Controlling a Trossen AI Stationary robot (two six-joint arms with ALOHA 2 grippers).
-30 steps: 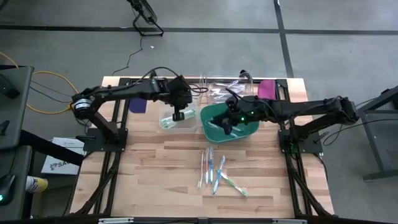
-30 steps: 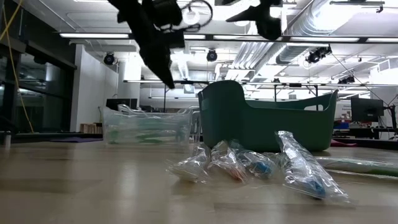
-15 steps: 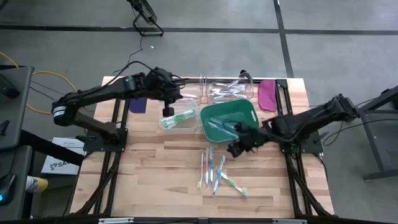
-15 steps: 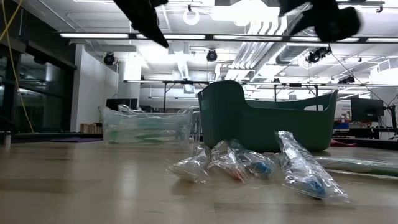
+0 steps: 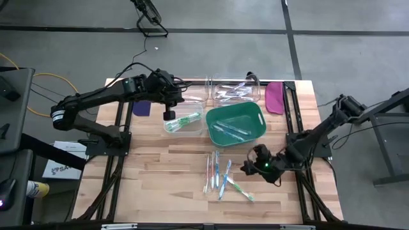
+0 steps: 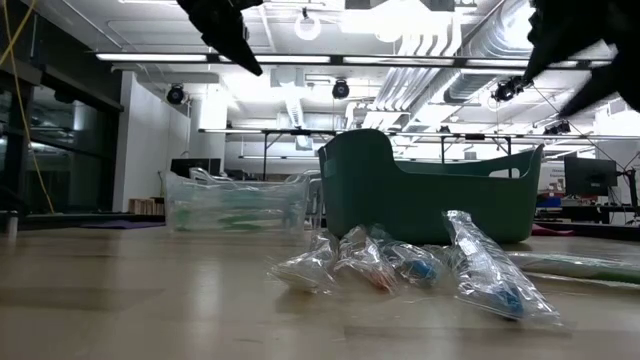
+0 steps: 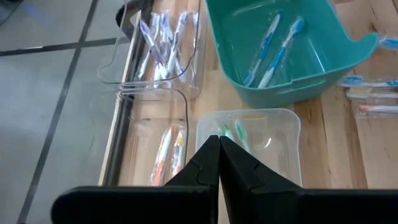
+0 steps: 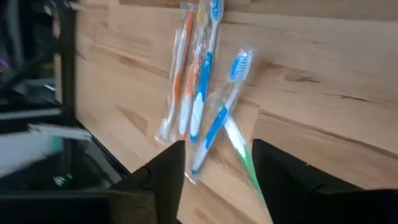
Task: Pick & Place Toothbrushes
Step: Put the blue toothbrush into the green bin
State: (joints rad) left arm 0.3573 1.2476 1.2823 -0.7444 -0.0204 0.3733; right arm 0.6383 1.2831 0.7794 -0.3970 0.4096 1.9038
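Observation:
Several wrapped toothbrushes (image 5: 217,176) lie flat on the wood near the table's near edge, in blue, orange and green (image 8: 199,93). My right gripper (image 5: 249,167) is open and hovers low, just right of them, touching nothing (image 8: 217,180). My left gripper (image 5: 169,115) is shut and empty above a clear bin (image 5: 192,128), at its left side. That bin holds green toothbrushes (image 7: 239,132). The green basket (image 5: 255,114) holds blue ones (image 7: 267,50).
Two more clear bins (image 5: 233,91) at the far edge hold toothbrushes: purple-blue ones (image 7: 161,37) and orange ones (image 7: 171,146). Purple flat pieces lie at the far right (image 5: 273,96) and far left (image 5: 142,107). Bare wood stretches left of the loose toothbrushes (image 5: 160,172).
My right gripper left the green basket and swung toward the table's near edge, coming down beside the loose toothbrushes. My left gripper shifted a little left from over the clear bin and rose. The toothbrushes on the table stayed put.

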